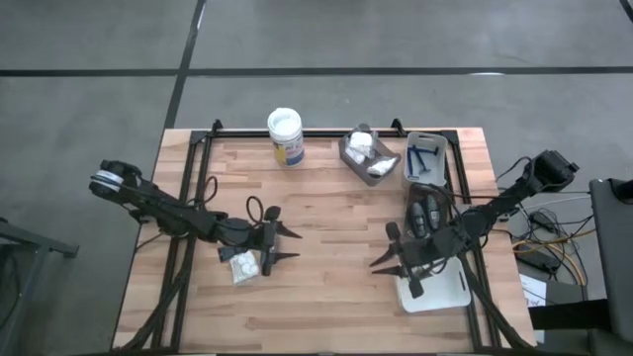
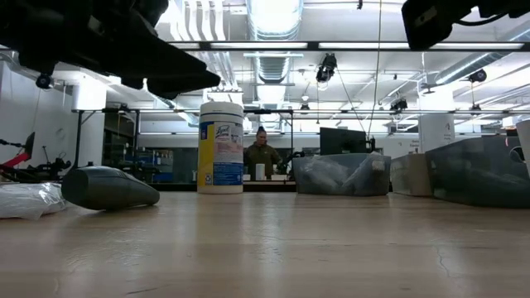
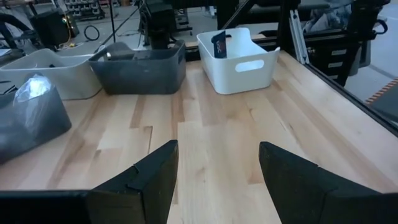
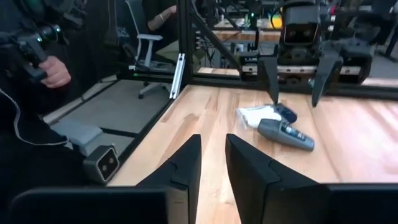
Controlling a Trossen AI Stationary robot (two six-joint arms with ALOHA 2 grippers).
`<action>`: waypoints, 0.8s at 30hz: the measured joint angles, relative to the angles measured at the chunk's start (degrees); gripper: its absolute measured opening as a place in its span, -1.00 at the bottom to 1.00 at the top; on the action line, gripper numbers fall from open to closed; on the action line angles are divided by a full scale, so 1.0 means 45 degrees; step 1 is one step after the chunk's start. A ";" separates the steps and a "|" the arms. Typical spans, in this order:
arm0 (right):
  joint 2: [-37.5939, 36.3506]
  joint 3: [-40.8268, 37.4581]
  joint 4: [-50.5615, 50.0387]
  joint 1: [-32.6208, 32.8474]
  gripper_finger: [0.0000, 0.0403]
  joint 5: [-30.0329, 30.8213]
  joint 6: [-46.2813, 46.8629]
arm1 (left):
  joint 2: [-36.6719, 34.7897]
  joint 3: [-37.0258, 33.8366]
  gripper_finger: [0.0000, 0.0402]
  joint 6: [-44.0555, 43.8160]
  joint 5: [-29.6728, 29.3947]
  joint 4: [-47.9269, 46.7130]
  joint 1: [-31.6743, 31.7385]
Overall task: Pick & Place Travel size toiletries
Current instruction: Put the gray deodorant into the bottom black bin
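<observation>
Your left tool [image 1: 289,245] sits raised at about 8 o'clock from bench centre, fingers spread wide, nothing between them; the left wrist view shows only bare wood in the gap. Just at its 7 o'clock lie the white puffy packets [image 1: 243,264], and touching them a dark grey tube [image 4: 285,134]; in the right wrist view both lie right in front of that spread tool. The low view gives the same tube [image 2: 109,188] lying on its side beside a packet [image 2: 29,199].

Your right tool [image 1: 386,259] is at about 4 o'clock from bench centre, fingers nearly pressed together with a narrow slit left, pinching nothing you can see.

Just at its 1 o'clock a grey tray [image 1: 427,213] holds dark oval bottles. At its 5 o'clock the white tray [image 1: 447,293] sits on the bench [image 1: 326,307] edge.

Along the 12 o'clock edge: a white-lidded jar [image 1: 285,135], a tray with more white packets [image 1: 368,155], a tray with blue sticks [image 1: 425,158].

A person [image 2: 262,154] stands far behind the bench.
</observation>
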 joint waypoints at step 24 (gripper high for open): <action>-0.0005 0.0056 0.0041 0.0009 -0.76 0.0014 0.0385 | -0.0530 0.0169 0.14 -0.1566 0.0990 -0.3680 -0.0339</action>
